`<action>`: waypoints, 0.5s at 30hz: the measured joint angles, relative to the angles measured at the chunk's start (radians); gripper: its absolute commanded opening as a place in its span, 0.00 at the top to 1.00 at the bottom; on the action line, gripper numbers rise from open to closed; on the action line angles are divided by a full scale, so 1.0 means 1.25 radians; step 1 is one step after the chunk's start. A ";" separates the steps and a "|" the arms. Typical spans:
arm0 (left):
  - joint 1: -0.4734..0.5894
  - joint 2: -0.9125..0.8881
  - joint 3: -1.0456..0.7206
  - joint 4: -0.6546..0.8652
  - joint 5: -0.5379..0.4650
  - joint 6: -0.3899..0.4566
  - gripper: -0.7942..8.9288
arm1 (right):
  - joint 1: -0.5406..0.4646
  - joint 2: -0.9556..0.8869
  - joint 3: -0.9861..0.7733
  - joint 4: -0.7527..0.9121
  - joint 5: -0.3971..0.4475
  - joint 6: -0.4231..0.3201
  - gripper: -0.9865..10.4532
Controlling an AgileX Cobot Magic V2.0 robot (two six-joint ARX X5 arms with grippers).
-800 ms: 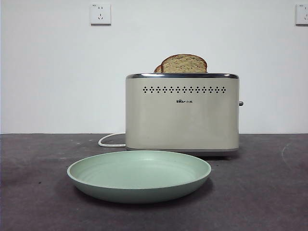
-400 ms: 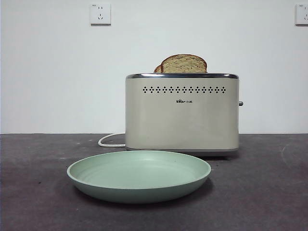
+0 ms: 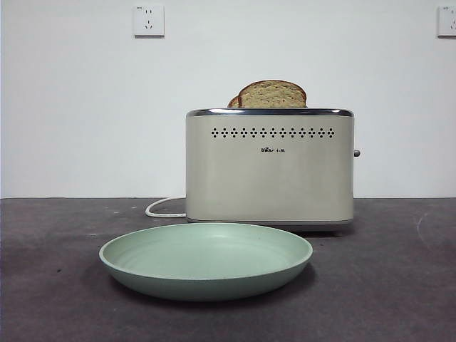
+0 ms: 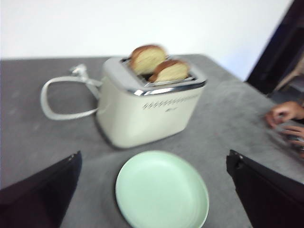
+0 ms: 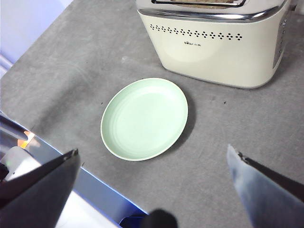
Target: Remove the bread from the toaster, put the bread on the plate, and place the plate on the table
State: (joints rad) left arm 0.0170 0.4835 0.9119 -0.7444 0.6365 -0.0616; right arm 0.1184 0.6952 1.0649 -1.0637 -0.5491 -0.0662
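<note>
1. A boxy cream two-slot toaster (image 3: 269, 168) with a chrome top rim, a row of small dot holes and a small logo stands upright on the dark grey, matt, scuffed table (image 3: 399, 285), well in from the front edge.
2. A thick slice of tan, speckled bread (image 3: 272, 94) with a dark brown crust and a domed top stands in the toaster's nearer slot, only its upper part rising above the rim.
3. A second, similar slice (image 4: 147, 58) stands in the other slot; in the front view only a sliver of it shows behind the first.
4. A white cord (image 4: 57, 97) leaves the toaster's side and loops across the tabletop.
5. A round, shallow, pale mint-green plate (image 3: 206, 258) with a raised rim lies flat and empty on the table, just in front of the toaster and apart from it, between the toaster and the front edge.
6. The left gripper (image 4: 152, 190) hangs above the table's front part, its two black jaws spread wide apart and holding nothing, with the plate showing between them.
7. The right gripper (image 5: 152, 190) is likewise held high over the front edge, jaws wide apart and empty.
8. Neither gripper shows in the front view.
9. A person's hand (image 4: 287, 114) rests at the table's side edge, well away from the toaster.
</note>
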 measured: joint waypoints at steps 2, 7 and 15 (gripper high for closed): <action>-0.006 0.031 0.000 0.046 0.016 0.001 0.28 | 0.000 0.000 0.000 0.000 0.000 0.000 0.39; -0.037 0.140 0.008 0.176 0.033 0.001 0.28 | 0.000 0.000 0.000 0.000 0.000 0.000 0.39; -0.134 0.369 0.045 0.412 0.019 0.001 0.28 | 0.000 0.013 0.000 0.000 0.000 0.000 0.39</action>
State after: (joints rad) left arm -0.1509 0.9443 0.9684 -0.2291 0.6598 -0.0601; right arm 0.1184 0.7113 1.0649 -1.0637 -0.5488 -0.0662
